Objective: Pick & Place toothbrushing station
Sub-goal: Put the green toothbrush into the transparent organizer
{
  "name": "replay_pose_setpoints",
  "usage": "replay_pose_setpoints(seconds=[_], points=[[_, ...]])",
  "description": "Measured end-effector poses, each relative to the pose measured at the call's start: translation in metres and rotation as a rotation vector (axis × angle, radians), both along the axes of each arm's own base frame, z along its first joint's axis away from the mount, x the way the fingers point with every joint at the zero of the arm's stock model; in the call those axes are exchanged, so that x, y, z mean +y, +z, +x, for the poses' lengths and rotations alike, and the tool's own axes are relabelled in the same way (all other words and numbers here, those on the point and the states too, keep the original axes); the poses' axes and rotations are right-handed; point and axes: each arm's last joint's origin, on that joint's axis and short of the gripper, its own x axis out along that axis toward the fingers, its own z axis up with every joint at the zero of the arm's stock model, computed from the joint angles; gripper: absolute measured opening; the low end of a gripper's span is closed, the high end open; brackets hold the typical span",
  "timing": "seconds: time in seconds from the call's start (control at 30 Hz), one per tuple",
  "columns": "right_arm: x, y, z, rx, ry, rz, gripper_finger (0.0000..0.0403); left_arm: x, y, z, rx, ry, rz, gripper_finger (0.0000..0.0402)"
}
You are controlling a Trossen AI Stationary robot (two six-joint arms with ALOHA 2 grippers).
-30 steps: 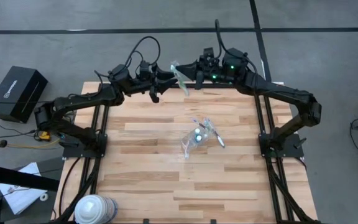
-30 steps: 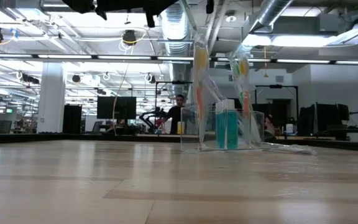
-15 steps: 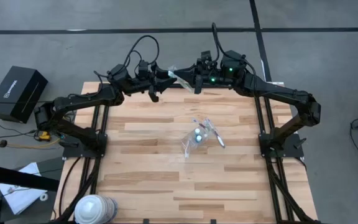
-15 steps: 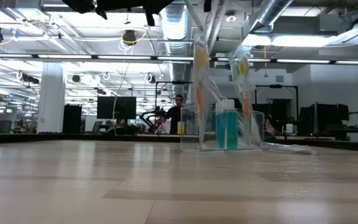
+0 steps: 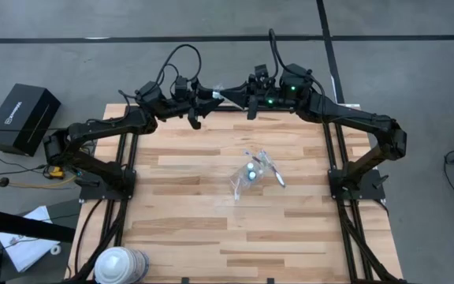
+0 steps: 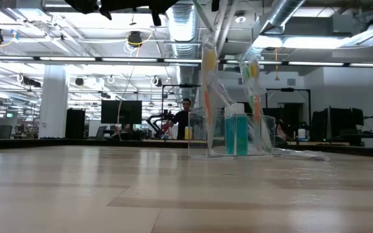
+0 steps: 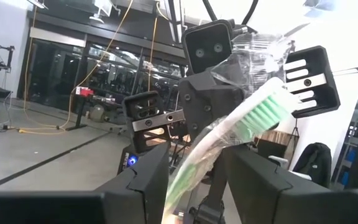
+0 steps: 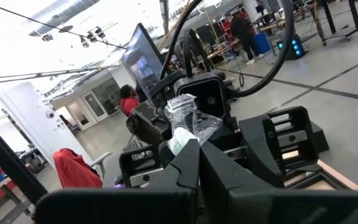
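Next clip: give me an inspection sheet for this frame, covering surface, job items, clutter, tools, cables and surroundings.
Surface: wooden table, mostly bare.
Job items: clear cup upright mid-table, holding two blue bottles and wrapped toothbrushes; one wrapped green toothbrush held in the air over the table's far edge.
Clutter: white-and-blue roll at the near left corner.
Tools: right tool shut on the wrapped green toothbrush; left tool open, its fingers either side of the same brush.
Cables: black loops over both wrists.
Surroundings: black box and papers on the floor at left; people in the room behind.
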Motion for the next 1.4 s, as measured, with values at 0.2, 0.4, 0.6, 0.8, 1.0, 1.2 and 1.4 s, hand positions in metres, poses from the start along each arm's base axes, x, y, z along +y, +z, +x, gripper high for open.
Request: replay_pose_setpoints(seconds=[0.2,0.4,0.6,0.8,1.0,1.2,1.4], points=[[0.0001,0.0001,0.0000,-0.001,0.001,0.000,0.0000,-0.0010,0.0004,0.0000,-0.001,-0.031,0.009,0.0146],[0.0009,0.0038,-0.0002,-0.040,0.030,0.010,0.0000,-0.0010,0.0005,-0.0003,0.004,-0.043,0.047,0.0168],[0.0004,0.0056,-0.0007,-0.058,0.033,0.013,0.0000,0.0027,0.0004,-0.0022,0.006,-0.055,0.035,0.0191],[0.0003,0.0051,-0.0007,-0.053,0.033,0.015,0.0000,0.0020,0.0007,-0.0022,0.004,-0.068,0.039,0.0185],[-0.0017,0.0048,-0.0013,-0.050,0.027,0.016,0.0000,0.0015,0.0014,-0.0024,-0.001,-0.082,0.047,0.0180],[-0.0013,0.0049,-0.0013,-0.049,0.043,0.015,0.0000,0.0002,0.0034,-0.0026,-0.020,-0.090,0.056,0.0181],[-0.0011,0.0050,-0.0013,-0.051,0.050,0.025,0.0000,-0.0012,0.0035,-0.0026,-0.020,-0.138,0.036,0.0181]])
